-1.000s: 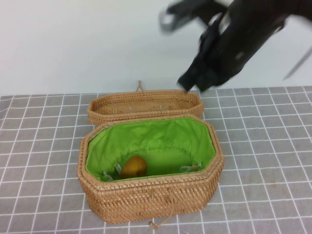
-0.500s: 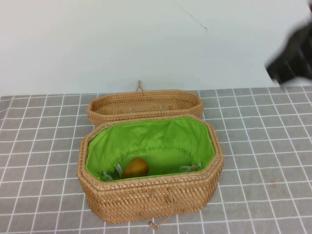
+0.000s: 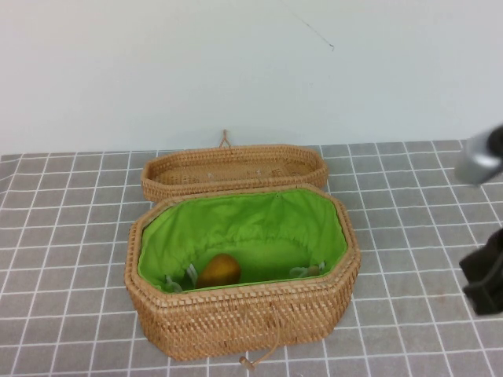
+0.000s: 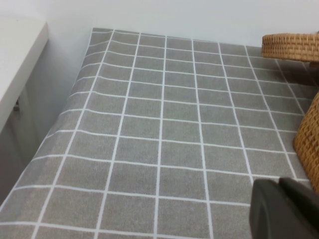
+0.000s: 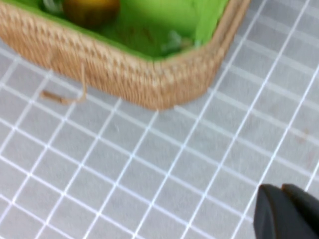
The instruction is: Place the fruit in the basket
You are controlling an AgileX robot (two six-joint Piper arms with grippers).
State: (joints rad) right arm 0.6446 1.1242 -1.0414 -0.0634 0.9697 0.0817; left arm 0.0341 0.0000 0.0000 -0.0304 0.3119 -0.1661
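The orange-yellow fruit lies inside the green-lined wicker basket, at its near left. In the right wrist view the fruit shows in the basket too. My right gripper is at the right edge of the table, well clear of the basket; in its wrist view the right gripper is shut and empty above the cloth. My left gripper is shut and empty, low over the cloth left of the basket; it does not show in the high view.
The shallow unlined wicker lid lies just behind the basket, and shows in the left wrist view. A grey checked cloth covers the table. A cord loop hangs at the basket's front. A white wall stands behind.
My right arm has swung from above the lid at the back, out to the right, and down to the table's right edge. The fruit and basket have not moved.
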